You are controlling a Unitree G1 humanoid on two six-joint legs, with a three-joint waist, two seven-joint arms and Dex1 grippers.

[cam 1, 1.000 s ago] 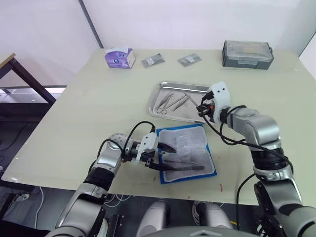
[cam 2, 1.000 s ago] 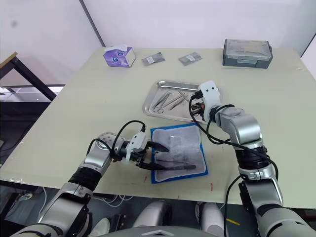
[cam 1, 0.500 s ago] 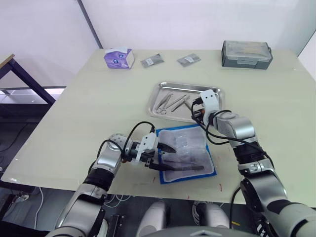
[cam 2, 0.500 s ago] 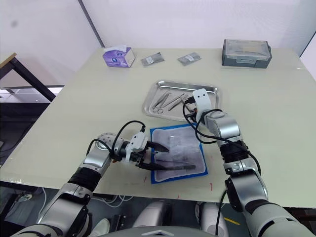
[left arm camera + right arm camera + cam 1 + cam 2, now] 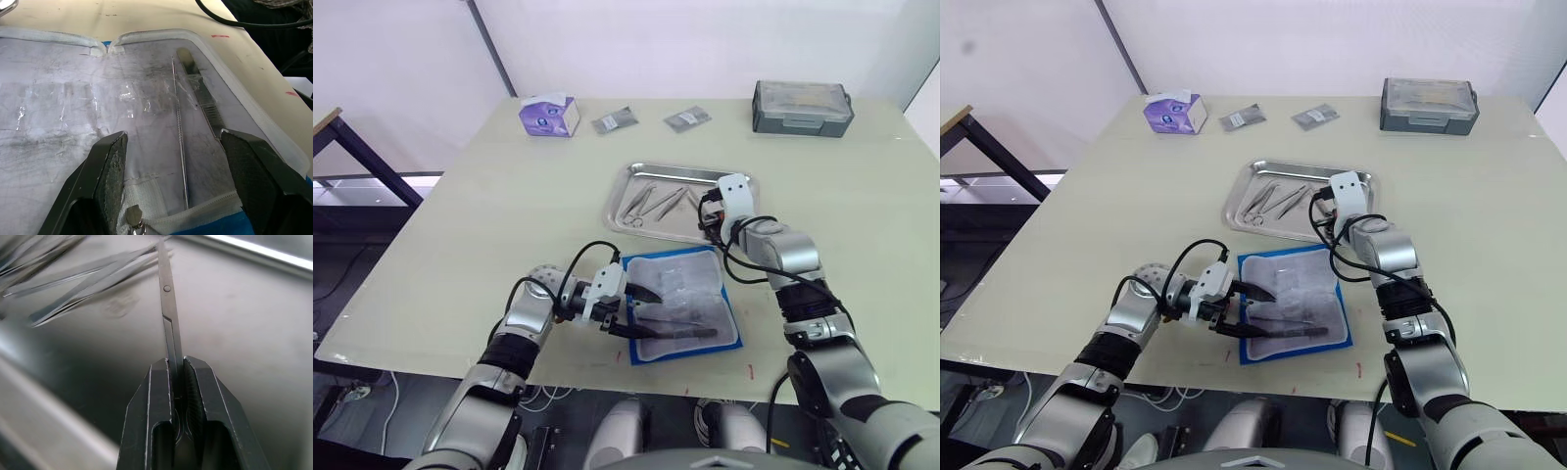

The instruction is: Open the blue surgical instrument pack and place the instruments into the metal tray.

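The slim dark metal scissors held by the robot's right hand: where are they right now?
The slim dark metal scissors are clamped in the right hand, over the right end of the shiny steel tray, with other instruments lying to their left.

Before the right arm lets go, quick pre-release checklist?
1. Right gripper shut on a scissor-like tool: ok.
2. Gripper over the tray: ok.
3. Tool tip touching the tray floor: cannot tell.
4. Tool clear of the instruments already in the tray: ok, they lie to one side.
5. Pack open, tools left inside: ok.
6. Left gripper open over the pack, holding nothing: ok.
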